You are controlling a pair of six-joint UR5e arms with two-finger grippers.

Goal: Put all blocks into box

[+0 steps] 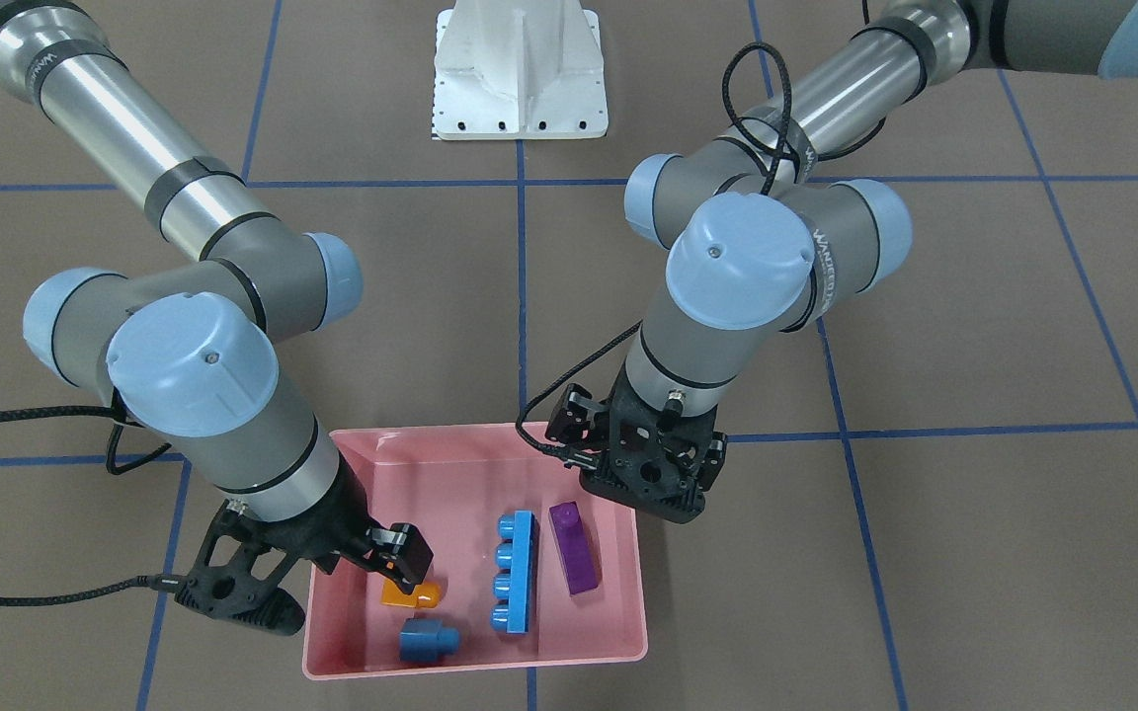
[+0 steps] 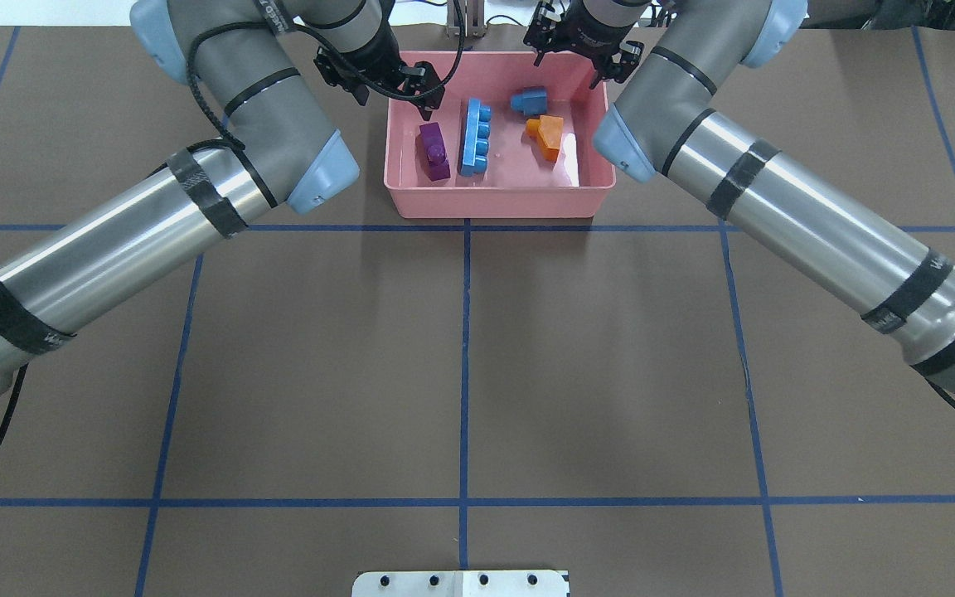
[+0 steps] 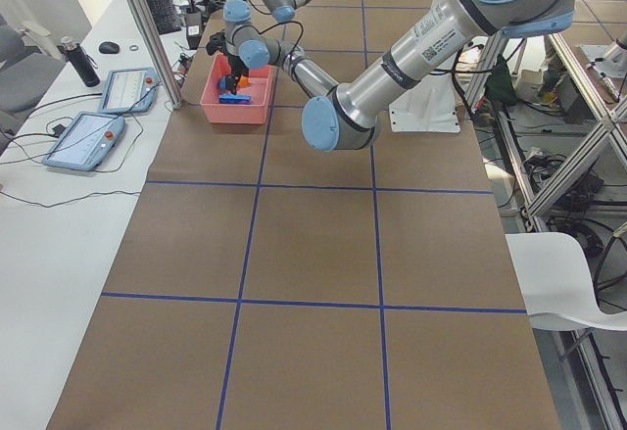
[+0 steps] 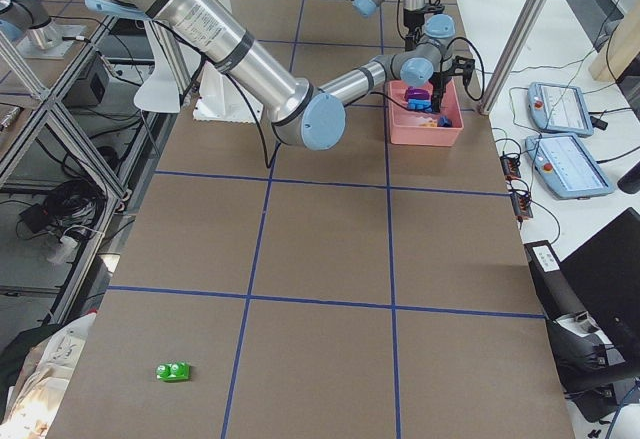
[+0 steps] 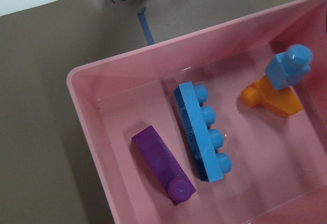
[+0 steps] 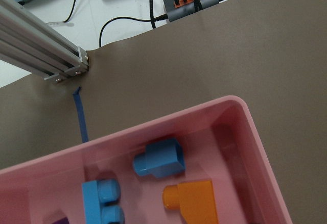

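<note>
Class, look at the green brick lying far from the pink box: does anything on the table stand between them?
Nothing visible does: only bare taped table lies between the green brick and the pink box.

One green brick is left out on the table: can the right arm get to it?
Probably, at a long stretch: the green brick lies on open table with nothing beside it, but far from the right claw over the pink box.

Glossy plastic blocks (image 5: pixel 202 132), smooth plastic box (image 5: pixel 117 89)
</note>
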